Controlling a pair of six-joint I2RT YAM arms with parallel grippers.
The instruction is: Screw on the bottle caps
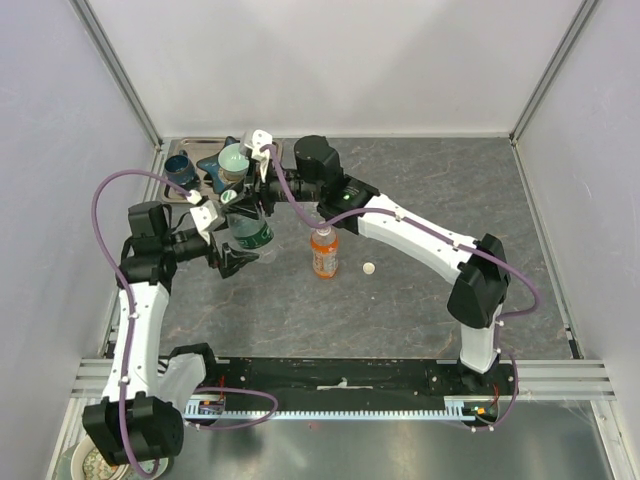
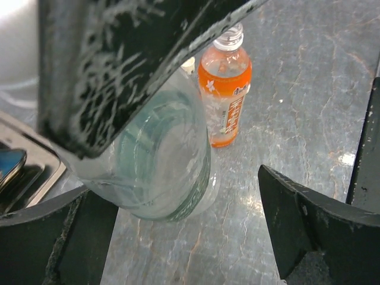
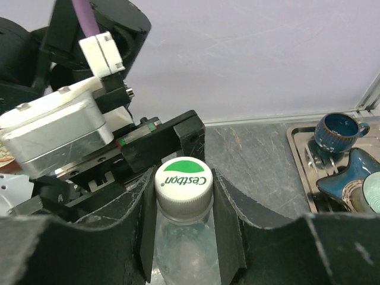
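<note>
Top view, left to right.

Tray, far-left corner of table: holds blue cup, star dish, pale green bowl.

Left gripper: fingers spread wide, one on each side of the green bottle, low on its body. Clear gap between the bottle and the right-hand finger. On the other side, contact cannot be told from the wrist view. Nothing gripped.

Green bottle: held upright off the table, just in front of the tray, between the two grippers. Clear with a greenish tint and a green label band.

Right gripper: reaches in level from the right, at the bottle top. Jaws pinch the green-logo cap, one pad on each side. The cap sits level on the neck of the green bottle, white with green print on top. How far it is threaded on cannot be seen.

Orange bottle: upright near the table's middle, just right of the green bottle, not touching it. Neck bare, threads showing in the left wrist view.

Loose cap: small and white, lying on the table just right of the orange bottle, apart from it. Neither gripper is near it.
</note>
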